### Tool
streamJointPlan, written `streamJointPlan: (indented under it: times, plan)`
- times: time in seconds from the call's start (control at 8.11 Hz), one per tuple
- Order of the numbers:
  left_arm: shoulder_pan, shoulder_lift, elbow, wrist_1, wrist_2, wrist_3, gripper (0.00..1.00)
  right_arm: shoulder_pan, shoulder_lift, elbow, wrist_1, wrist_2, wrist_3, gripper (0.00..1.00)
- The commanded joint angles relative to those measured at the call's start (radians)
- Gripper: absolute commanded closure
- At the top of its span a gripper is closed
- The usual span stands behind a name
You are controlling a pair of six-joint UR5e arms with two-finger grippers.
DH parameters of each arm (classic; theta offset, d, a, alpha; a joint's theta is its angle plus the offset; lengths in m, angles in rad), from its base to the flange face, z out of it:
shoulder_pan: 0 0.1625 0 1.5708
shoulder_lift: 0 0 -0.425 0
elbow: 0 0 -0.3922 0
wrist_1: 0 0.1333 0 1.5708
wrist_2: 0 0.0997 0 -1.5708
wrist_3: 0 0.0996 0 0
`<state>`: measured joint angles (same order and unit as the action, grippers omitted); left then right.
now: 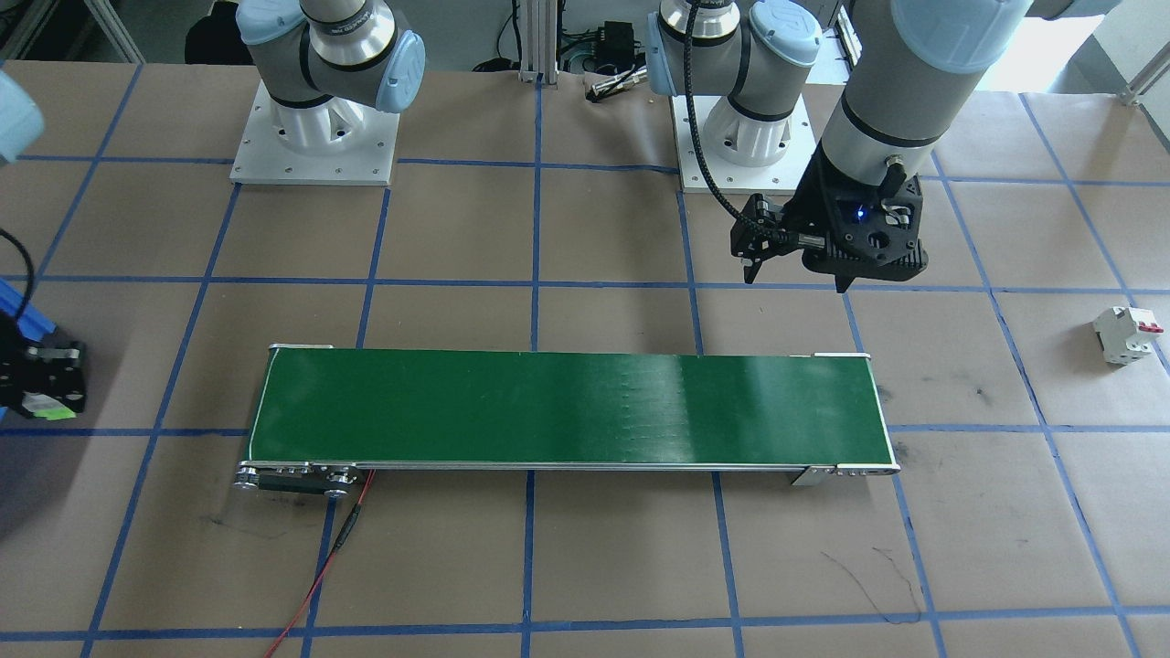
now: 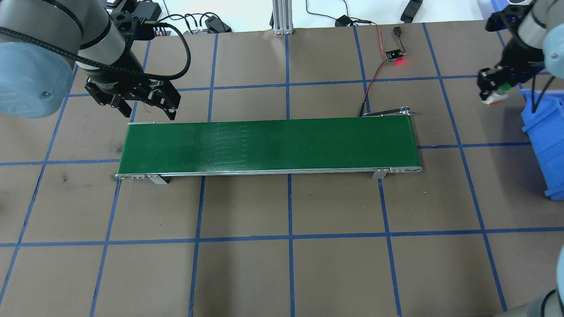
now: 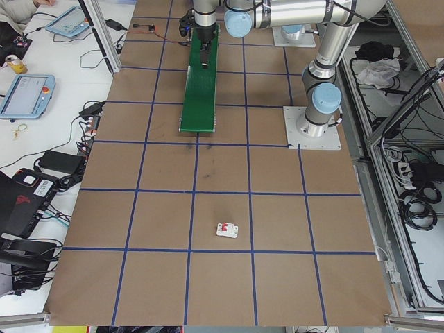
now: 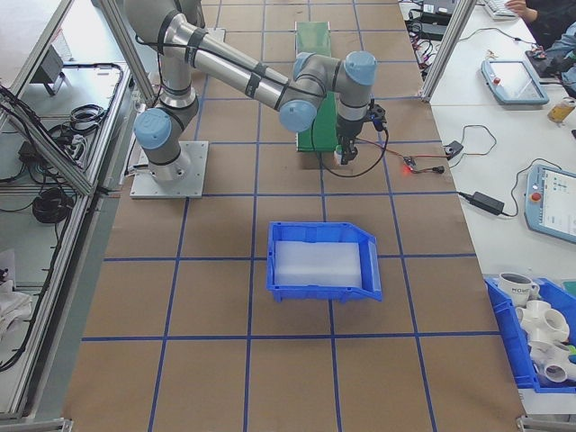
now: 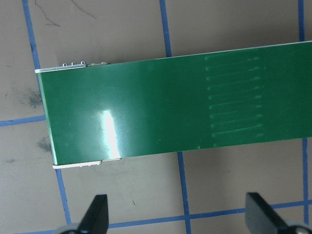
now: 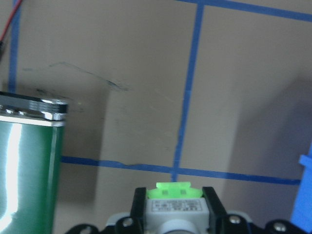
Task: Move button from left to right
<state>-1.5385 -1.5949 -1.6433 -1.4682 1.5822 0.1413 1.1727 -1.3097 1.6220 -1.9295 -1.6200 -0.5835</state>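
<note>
Button point(image 6: 174, 204) in right gripper point(image 6: 174, 217), green base forward

We count: 1 button point(image 6: 174, 200) | 1 conveyor belt point(image 2: 269, 145) | 1 blue bin point(image 4: 321, 261) | 1 circuit breaker point(image 1: 1128, 334) | 2 grippers: left gripper point(image 2: 147, 108), right gripper point(image 2: 492, 90)

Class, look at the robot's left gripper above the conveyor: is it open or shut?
Open. The left gripper shows two fingers spread wide with nothing between them, over the conveyor belt's end.
</note>
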Motion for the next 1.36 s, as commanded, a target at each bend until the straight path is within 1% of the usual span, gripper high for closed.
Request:
streamJointPlan:
  times: [0.0,0.12,0.25,0.37,0.49,0.62,0.74,1.11,1.23]
  plan:
    - [0.000,0.004,0.000,0.000,0.001,0.001,0.00,-0.261,0.000,-0.002,-0.043,0.008,-0.397,1.00]
    - [0.000,0.001,-0.001,0.000,-0.001,0.001,0.00,-0.324,0.015,-0.001,-0.113,0.015,-0.526,1.00]
    - [-0.002,0.007,0.000,0.000,-0.002,0.001,0.00,-0.356,0.029,-0.002,-0.135,0.018,-0.585,1.00]
    - [-0.002,0.012,0.002,0.000,0.008,0.001,0.00,-0.366,0.052,-0.002,-0.150,0.019,-0.613,1.00]
    - [-0.002,0.012,0.000,0.000,0.009,0.003,0.00,-0.382,0.090,-0.002,-0.196,0.020,-0.660,1.00]
    - [-0.002,0.007,-0.001,0.000,0.007,0.003,0.00,-0.402,0.127,0.001,-0.201,0.043,-0.712,1.00]
    - [-0.002,0.009,0.000,0.000,-0.001,0.001,0.00,-0.409,0.170,-0.001,-0.204,0.049,-0.804,1.00]
    - [-0.002,0.003,0.000,0.000,-0.002,0.000,0.00,-0.419,0.243,0.004,-0.229,0.031,-0.916,1.00]
    - [-0.002,0.010,0.002,0.000,-0.002,0.001,0.00,-0.419,0.245,0.004,-0.230,0.014,-0.918,0.90]
